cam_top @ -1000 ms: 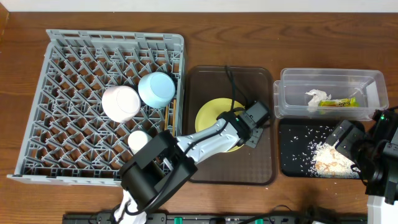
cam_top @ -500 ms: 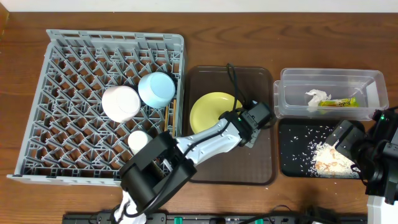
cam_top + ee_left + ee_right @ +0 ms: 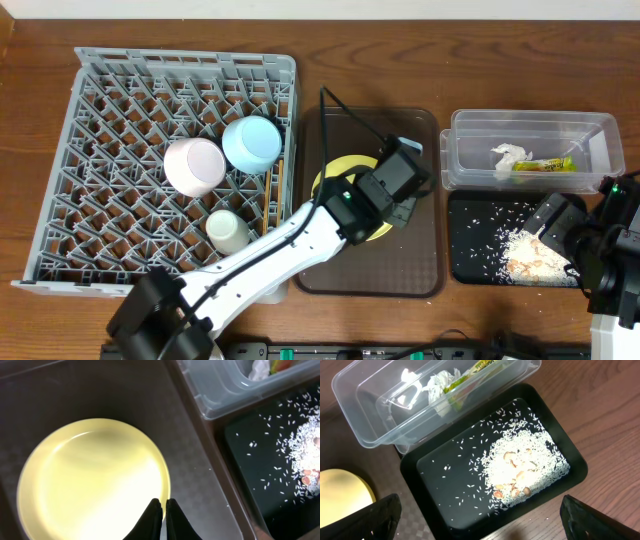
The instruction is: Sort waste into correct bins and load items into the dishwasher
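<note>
My left gripper (image 3: 162,505) is shut on the right rim of the round yellow plate (image 3: 90,480), over the brown serving tray (image 3: 400,270). The arm hides part of the plate (image 3: 332,178) in the overhead view. The pink bowl (image 3: 194,165), blue bowl (image 3: 251,143) and white cup (image 3: 228,231) sit in the grey dish rack (image 3: 100,150), with chopsticks (image 3: 279,180) at its right edge. The napkin (image 3: 508,157) and wrapper (image 3: 545,165) lie in the clear tub (image 3: 600,135). Rice (image 3: 525,465) lies in the black tray (image 3: 440,465). My right gripper (image 3: 480,515) is open and empty above it.
The brown tray lies between the rack on the left and the two bins on the right. The clear tub sits directly behind the black tray. Bare wooden table runs along the back edge.
My left arm has swung and lifted, turning its wrist while holding the plate's rim. The plate has shifted slightly on the brown tray. The right arm has not moved.
</note>
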Tool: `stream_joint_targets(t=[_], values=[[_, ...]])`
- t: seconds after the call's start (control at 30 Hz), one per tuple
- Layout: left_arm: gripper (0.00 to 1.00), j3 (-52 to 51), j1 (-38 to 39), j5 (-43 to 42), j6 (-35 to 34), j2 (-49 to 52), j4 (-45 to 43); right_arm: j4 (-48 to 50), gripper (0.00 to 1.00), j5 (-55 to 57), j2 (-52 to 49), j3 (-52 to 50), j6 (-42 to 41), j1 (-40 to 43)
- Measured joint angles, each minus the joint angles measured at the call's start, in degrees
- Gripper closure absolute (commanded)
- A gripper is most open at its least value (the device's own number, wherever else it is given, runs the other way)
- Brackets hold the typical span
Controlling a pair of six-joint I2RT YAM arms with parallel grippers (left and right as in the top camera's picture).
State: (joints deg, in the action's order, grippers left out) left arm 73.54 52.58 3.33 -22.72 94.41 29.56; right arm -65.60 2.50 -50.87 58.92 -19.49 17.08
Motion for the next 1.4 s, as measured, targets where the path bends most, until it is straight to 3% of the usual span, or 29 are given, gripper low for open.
stream_joint_targets(t=[0.07, 0.2, 0.27, 0.4, 0.53, 0.57, 0.63, 0.77, 0.87, 1.13, 1.2, 1.27, 1.4], values=[[0.89, 0.0, -0.9, 0.0, 0.0, -0.8, 0.8, 0.0, 0.01, 0.0, 0.0, 0.0, 0.0, 0.0], [0.37, 0.0, -2.1, 0.0, -0.3, -1.2, 3.3, 0.0, 0.01, 0.0, 0.0, 0.0, 0.0, 0.0], [0.21, 0.0, -1.9, 0.0, -0.4, -1.2, 4.7, 0.0, 0.01, 0.0, 0.0, 0.0, 0.0, 0.0], [0.11, 0.0, -0.9, -1.4, -1.0, -0.4, 4.7, 0.0, 0.01, 0.0, 0.0, 0.0, 0.0, 0.0], [0.10, 0.0, 0.7, -3.0, -1.0, 3.7, 2.4, 0.0, 0.01, 0.0, 0.0, 0.0, 0.0, 0.0], [0.15, 0.0, 1.0, -3.3, -1.0, 5.0, 1.9, 0.0, 0.01, 0.0, 0.0, 0.0, 0.0, 0.0], [0.45, 0.0, 1.5, -3.6, -1.0, 7.4, 0.9, 0.0, 0.01, 0.0, 0.0, 0.0, 0.0, 0.0], [0.67, -0.1, 1.7, -4.2, -0.7, 10.6, -3.0, 0.0, 0.01, 0.0, 0.0, 0.0, 0.0, 0.0], [0.72, -0.1, 1.8, -3.6, -1.0, 12.9, -5.3, 0.0, 0.01, 0.0, 0.0, 0.0, 0.0, 0.0], [0.73, 0.0, 2.5, 0.5, -3.3, 21.3, -9.4, 0.0, 0.01, 0.0, 0.0, 0.0, 0.0, 0.0], [0.79, 0.1, 2.5, 1.1, -3.5, 21.6, -10.0, 0.0, 0.01, 0.0, 0.0, 0.0, 0.0, 0.0], [0.91, 0.2, 2.5, 1.6, -3.7, 21.9, -10.1, 0.0, 0.01, 0.0, 0.0, 0.0, 0.0, 0.0], [0.92, 1.2, 2.7, 3.1, -4.1, 22.3, -9.1, 0.0, 0.01, 0.0, 0.0, 0.0, 0.0, 0.0]])
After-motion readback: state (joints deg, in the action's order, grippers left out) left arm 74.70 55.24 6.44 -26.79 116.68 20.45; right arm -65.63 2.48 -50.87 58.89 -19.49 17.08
